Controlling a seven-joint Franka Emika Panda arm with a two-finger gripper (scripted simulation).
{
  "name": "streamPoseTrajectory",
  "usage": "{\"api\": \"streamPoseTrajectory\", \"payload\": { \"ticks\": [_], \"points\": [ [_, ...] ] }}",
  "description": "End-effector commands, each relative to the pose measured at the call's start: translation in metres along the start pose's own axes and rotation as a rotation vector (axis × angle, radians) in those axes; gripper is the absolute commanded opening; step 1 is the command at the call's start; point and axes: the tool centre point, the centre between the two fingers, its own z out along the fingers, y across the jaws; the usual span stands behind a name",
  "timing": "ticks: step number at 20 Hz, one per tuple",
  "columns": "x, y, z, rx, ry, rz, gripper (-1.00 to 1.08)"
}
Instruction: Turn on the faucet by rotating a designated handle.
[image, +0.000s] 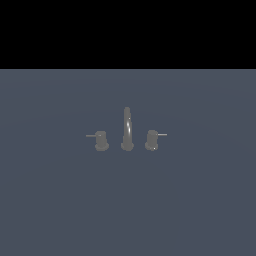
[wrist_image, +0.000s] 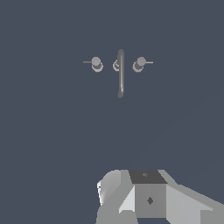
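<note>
We see only part of the gripper (wrist_image: 151, 197) at the wrist view's lower edge; its fingers are hidden, so we cannot tell its state. The small dull-gray metal faucet (image: 127, 129) sits mid-frame, well apart. The designated stubby gray handle (image: 152, 140) is untouched; approach and rotation remain. No containers appear.

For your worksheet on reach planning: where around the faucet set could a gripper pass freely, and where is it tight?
Free: the bare surface in front of the faucet, and outboard of each lever tip. Tight: the gaps between spout and the handle, and between spout and twin valve.
</note>
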Motion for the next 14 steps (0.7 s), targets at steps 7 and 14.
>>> {"api": "streamPoseTrajectory", "payload": {
  "ticks": [7, 14],
  "points": [
    [0.04, 0.006, 0.015, 0.001, 0.0, 0.136, -1.0],
    [0.095, 0.017, 0.044, 0.003, 0.002, 0.325, -1.0]
  ]
}}
